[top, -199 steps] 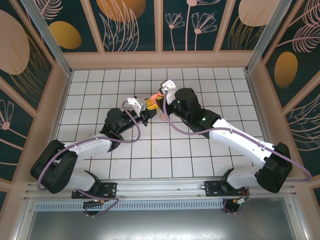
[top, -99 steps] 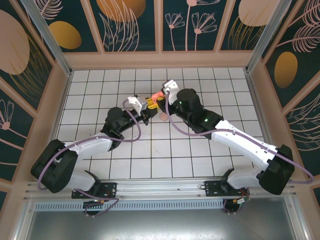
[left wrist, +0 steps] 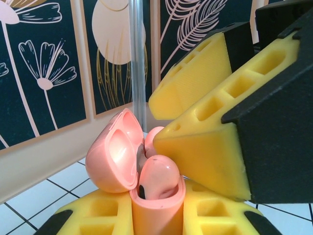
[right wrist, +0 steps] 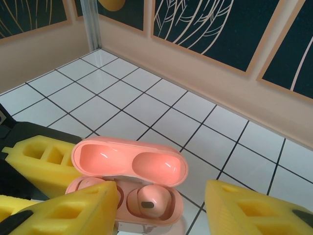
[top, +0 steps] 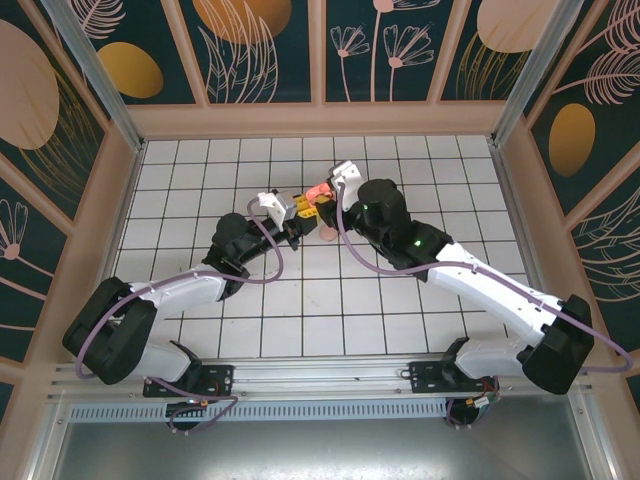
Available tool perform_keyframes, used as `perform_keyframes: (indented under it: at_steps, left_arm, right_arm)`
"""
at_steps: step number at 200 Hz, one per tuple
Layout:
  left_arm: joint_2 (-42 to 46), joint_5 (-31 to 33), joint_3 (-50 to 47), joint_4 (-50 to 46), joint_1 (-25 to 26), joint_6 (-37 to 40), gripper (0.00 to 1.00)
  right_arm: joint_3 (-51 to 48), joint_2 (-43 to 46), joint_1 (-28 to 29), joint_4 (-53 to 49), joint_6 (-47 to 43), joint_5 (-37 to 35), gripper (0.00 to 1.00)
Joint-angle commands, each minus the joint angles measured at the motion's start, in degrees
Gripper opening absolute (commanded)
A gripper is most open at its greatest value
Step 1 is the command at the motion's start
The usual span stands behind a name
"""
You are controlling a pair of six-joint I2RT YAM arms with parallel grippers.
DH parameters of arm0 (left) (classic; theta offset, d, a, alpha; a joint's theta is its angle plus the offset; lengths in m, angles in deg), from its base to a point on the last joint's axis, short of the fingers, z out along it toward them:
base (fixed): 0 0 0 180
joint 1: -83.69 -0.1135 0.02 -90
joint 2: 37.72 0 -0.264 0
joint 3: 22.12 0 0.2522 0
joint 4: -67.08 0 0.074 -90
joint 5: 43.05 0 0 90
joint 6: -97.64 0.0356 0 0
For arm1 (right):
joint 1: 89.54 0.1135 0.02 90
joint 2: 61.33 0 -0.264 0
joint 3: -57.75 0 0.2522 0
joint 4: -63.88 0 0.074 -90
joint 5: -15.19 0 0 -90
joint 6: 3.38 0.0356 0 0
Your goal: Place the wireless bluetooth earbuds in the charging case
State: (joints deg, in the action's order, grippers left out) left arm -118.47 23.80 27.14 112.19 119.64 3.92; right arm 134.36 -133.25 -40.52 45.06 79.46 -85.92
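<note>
A salmon-pink charging case (right wrist: pixel 146 218) stands upright with its lid (right wrist: pixel 129 164) swung open. My left gripper (left wrist: pixel 156 218) is shut on the case body (left wrist: pixel 156 210), one yellow finger on each side. A salmon earbud (right wrist: pixel 152 198) sits in the right socket, and a second earbud (right wrist: pixel 93 186) in the left socket is partly hidden by my own finger. My right gripper (right wrist: pixel 156 210) hovers just above the case, open, its fingers (right wrist: pixel 63 210) spread clear of the earbuds. In the top view the case (top: pixel 318 190) is at the table's middle, where both grippers meet.
A small pale pink object (top: pixel 327 237) lies on a tile just in front of the grippers. The white tiled table (top: pixel 400 310) is walled by wooden borders (top: pixel 320 120) and patterned panels. Both arms reach inward from the near edge.
My right gripper's fingers have spread apart over the case. The right arm has shifted slightly right and away. The left gripper and case have stayed put.
</note>
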Motion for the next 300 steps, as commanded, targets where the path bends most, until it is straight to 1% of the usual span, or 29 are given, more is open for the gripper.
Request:
perform_keyframes:
  at_steps: [1,18,93,113,161,180,212,228,242,249,279,300]
  left_arm:
    - [-0.1,1.1,3.3,4.9,0.1,-0.5,0.00]
    - [-0.2,1.2,3.3,4.7,0.2,-0.5,0.00]
    - [-0.9,1.8,3.6,4.4,0.1,-0.5,0.00]
    - [-1.2,2.0,3.9,4.3,0.1,-0.4,0.00]
    - [-1.4,2.0,4.0,4.0,0.1,-0.4,0.00]
    - [-1.5,2.2,3.8,4.2,0.1,-0.3,0.00]
    - [-1.5,2.1,3.5,4.4,0.1,-0.4,0.00]
    - [-1.5,2.1,3.3,4.6,0.1,-0.4,0.00]
    - [-1.4,2.1,3.0,4.7,0.2,-0.5,0.00]
    - [-1.4,2.1,2.8,4.8,0.1,-0.4,0.00]
    - [-1.2,1.8,2.1,5.3,0.1,0.0,0.00]
    - [-1.4,0.1,1.8,4.6,0.1,1.3,0.00]
  right_arm:
    - [-1.8,1.4,0.9,-5.2,0.3,2.1,0.52]
    - [-1.6,1.7,0.7,-5.4,0.5,2.2,0.54]
    - [-1.9,2.6,0.0,-5.8,1.0,3.7,0.51]
    - [-2.0,3.2,-0.4,-6.0,1.4,4.0,0.54]
    - [-2.2,4.6,-1.4,-6.1,1.8,4.8,0.55]
    - [-2.2,5.4,-1.7,-6.1,2.1,5.5,0.59]
    - [-1.2,7.1,-2.6,-6.8,3.7,8.1,0.62]
    - [-0.7,8.4,-3.6,-7.4,4.7,9.9,0.64]
    - [-0.7,9.8,-4.9,-7.9,5.8,10.0,0.64]
    - [-0.8,10.6,-5.8,-8.1,6.4,11.9,0.64]
    - [-0.5,12.5,-11.5,-9.3,11.2,13.7,0.64]
    - [2.8,10.8,-14.7,-12.1,14.2,15.1,0.63]
